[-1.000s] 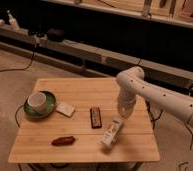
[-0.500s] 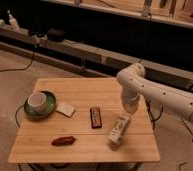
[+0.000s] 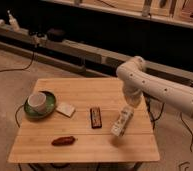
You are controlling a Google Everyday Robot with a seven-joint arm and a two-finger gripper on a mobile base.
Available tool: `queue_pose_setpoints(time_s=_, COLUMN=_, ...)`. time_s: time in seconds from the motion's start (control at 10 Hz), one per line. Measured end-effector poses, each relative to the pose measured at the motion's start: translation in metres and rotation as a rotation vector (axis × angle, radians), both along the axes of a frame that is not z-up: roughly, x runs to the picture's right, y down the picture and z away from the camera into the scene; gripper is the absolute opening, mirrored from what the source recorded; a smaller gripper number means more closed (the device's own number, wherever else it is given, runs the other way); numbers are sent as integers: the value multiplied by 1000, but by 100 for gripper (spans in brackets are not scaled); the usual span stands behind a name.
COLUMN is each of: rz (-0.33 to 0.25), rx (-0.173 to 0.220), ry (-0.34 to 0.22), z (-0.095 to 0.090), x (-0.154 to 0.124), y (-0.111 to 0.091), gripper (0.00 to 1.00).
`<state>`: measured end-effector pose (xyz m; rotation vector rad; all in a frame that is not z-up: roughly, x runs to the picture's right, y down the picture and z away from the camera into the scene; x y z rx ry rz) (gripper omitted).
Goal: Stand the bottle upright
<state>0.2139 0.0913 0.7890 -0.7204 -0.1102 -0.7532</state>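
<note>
One pincer (image 3: 129,108) grips the bottle (image 3: 121,123) by its upper end, slanting up-right.

Claw (image 3: 126,110) over right of surface (image 3: 80,92), clasping tilted bottle (image 3: 120,125); dark bar (image 3: 95,118) near on left (closest obstacle); bare wood front, right.

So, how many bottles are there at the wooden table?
1. The bottle hangs tilted over the right part of the table, its upper end held by the gripper. Nothing on the table seems able to hide another.
</note>
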Motion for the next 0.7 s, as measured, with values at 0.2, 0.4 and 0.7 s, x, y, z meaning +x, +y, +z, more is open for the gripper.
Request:
queue_pose_setpoints(time_s=0.2, rz=72, rx=7, ry=-33, z=-1, x=-11, y=2, gripper=25)
queue_pose_setpoints(time_s=0.4, rz=113, rx=20, ry=-52, z=-3, x=-13, y=-1, gripper=25)
queue_pose_setpoints(time_s=0.7, rz=126, rx=39, ry=-84, z=-4, x=-8, y=-4, gripper=25)
